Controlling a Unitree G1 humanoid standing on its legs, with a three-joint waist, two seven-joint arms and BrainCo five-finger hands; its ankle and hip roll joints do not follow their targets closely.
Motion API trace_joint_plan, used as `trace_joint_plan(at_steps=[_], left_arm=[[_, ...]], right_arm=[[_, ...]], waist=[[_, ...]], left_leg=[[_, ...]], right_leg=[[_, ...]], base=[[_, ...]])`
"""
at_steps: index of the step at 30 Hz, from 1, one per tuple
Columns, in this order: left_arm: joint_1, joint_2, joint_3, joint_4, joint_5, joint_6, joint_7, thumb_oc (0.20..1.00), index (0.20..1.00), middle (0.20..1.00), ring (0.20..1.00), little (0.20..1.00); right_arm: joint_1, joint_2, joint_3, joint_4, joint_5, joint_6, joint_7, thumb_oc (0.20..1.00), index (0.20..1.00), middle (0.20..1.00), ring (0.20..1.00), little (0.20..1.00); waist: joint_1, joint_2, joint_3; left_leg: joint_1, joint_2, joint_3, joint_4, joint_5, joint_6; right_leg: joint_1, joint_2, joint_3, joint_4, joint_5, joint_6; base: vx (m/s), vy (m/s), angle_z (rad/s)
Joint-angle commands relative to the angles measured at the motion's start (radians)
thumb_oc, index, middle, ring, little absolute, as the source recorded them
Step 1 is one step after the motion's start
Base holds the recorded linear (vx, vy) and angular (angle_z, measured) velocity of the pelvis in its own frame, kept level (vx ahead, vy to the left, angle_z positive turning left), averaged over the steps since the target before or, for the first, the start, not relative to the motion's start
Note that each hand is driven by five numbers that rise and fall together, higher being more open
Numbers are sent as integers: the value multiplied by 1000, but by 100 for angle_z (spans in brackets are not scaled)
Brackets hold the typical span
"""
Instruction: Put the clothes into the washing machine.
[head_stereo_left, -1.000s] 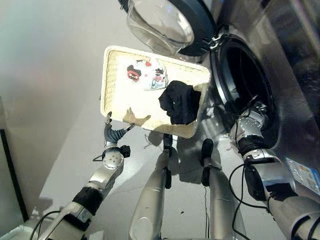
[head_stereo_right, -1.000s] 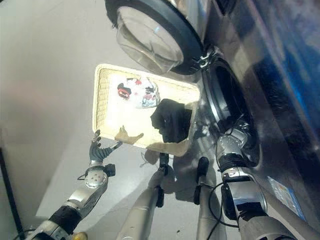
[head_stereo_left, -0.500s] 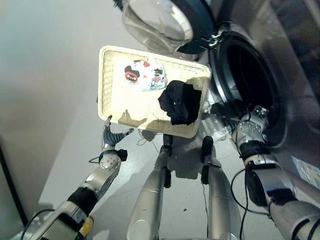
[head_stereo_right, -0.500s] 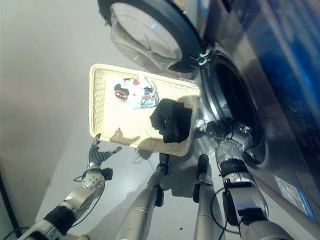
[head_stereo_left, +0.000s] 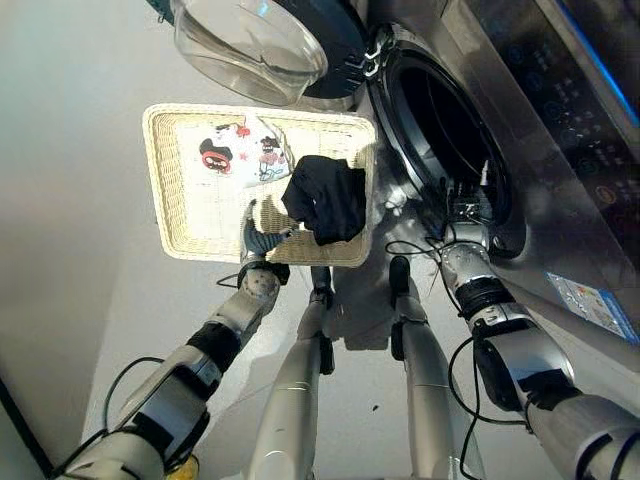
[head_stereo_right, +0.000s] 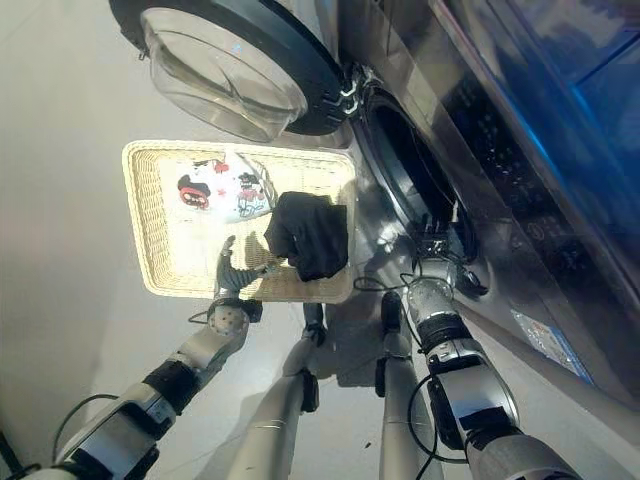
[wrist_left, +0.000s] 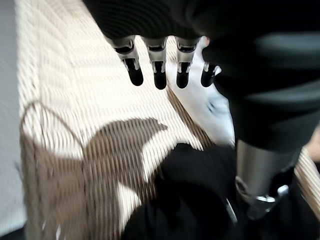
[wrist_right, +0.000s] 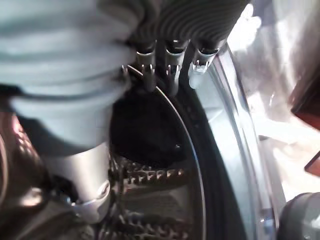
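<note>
A black garment (head_stereo_left: 325, 200) lies bunched at the right end of the cream wicker basket (head_stereo_left: 158, 170) on the floor, with a white printed garment (head_stereo_left: 240, 158) beside it. My left hand (head_stereo_left: 260, 238) hovers open over the basket's near side, just left of the black garment (wrist_left: 185, 200); its fingers (wrist_left: 157, 75) are straight and hold nothing. At the lower rim of the washing machine's round opening (head_stereo_left: 440, 130) is my right hand (head_stereo_left: 463, 213), fingers (wrist_right: 170, 75) straight. A dark mass (wrist_right: 145, 130) sits inside the drum; I cannot tell what it is.
The machine's glass door (head_stereo_left: 250, 45) stands swung open above the basket's far edge. The machine's steel front (head_stereo_left: 560, 220) runs along the right. Grey floor (head_stereo_left: 70, 250) spreads out left of the basket.
The camera has shifted. My left hand has moved from outside the basket's near edge to over the basket, close to the black garment. My right hand stays at the drum opening.
</note>
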Motion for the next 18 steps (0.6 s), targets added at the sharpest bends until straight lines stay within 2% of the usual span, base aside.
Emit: trace_joint_plan(at_steps=[1, 2, 3, 4, 5, 6, 7, 8, 12, 18], left_arm=[[-61, 28, 72, 80, 49, 34, 151, 1000, 1000, 1000, 1000, 1000], [-61, 28, 72, 80, 49, 34, 151, 1000, 1000, 1000, 1000, 1000], [-91, 38, 92, 120, 47, 61, 170, 1000, 1000, 1000, 1000, 1000], [-196, 88, 153, 260, 17, 122, 221, 1000, 1000, 1000, 1000, 1000], [-217, 100, 161, 282, 12, 135, 246, 1000, 1000, 1000, 1000, 1000], [-251, 130, 179, 327, -5, 143, 283, 1000, 1000, 1000, 1000, 1000], [-251, 130, 179, 327, -5, 143, 283, 1000, 1000, 1000, 1000, 1000], [-302, 180, 192, 360, -27, 167, 339, 1000, 1000, 1000, 1000, 1000], [-376, 248, 216, 413, -111, 122, 413, 1000, 1000, 1000, 1000, 1000], [-417, 269, 221, 399, -152, 84, 458, 1000, 1000, 1000, 1000, 1000]], right_arm=[[115, -13, -5, -13, -89, 12, -14, 1000, 1000, 1000, 1000, 1000], [115, -13, -5, -13, -89, 12, -14, 1000, 1000, 1000, 1000, 1000], [127, -9, 13, -19, -114, 27, -17, 1000, 1000, 1000, 1000, 1000], [168, -1, 74, -31, -111, 88, -1, 1000, 1000, 1000, 1000, 1000], [176, -2, 84, -28, -120, 109, 6, 1000, 1000, 1000, 1000, 1000], [212, 1, 113, -34, -140, 134, 26, 1000, 1000, 1000, 1000, 1000], [212, 1, 113, -34, -140, 134, 26, 1000, 1000, 1000, 1000, 1000], [257, -5, 155, -43, -151, 153, 46, 1000, 1000, 1000, 1000, 1000], [352, -2, 189, -11, -193, 160, 74, 1000, 1000, 1000, 1000, 1000], [410, -5, 188, 22, -215, 153, 98, 1000, 1000, 1000, 1000, 1000]], waist=[[-13, -32, -17], [-13, -32, -17], [-23, -41, -17], [-65, -69, -17], [-74, -74, -17], [-94, -83, -17], [-94, -83, -17], [-118, -100, -17], [-157, -124, -17], [-172, -141, -17]], left_leg=[[-28, -43, 13, 101, -71, -38], [-28, -43, 13, 101, -71, -38], [-32, -42, 16, 111, -74, -40], [-53, -37, 37, 160, -92, -48], [-59, -35, 43, 171, -97, -49], [-67, -30, 53, 205, -125, -50], [-67, -30, 53, 205, -125, -50], [-99, -30, 61, 250, -142, -47], [-153, -27, 71, 324, -192, -34], [-204, -33, 57, 371, -237, -21]], right_leg=[[11, 79, -14, -73, 70, 3], [11, 79, -14, -73, 70, 3], [6, 80, -11, -72, 72, 2], [-14, 85, 5, -67, 74, -3], [-21, 86, 9, -66, 74, -5], [-34, 89, 20, -58, 63, -7], [-34, 89, 20, -58, 63, -7], [-67, 88, 37, -57, 72, -10], [-127, 91, 66, -35, 67, -12], [-176, 102, 89, -20, 60, -13]], base=[[0, 0, 0], [-1, 33, -9], [5, 190, -9], [7, 247, -9], [36, 317, -15], [31, 160, -15], [12, 238, -48], [-8, 215, -36], [24, 186, -28], [17, 63, -12]])
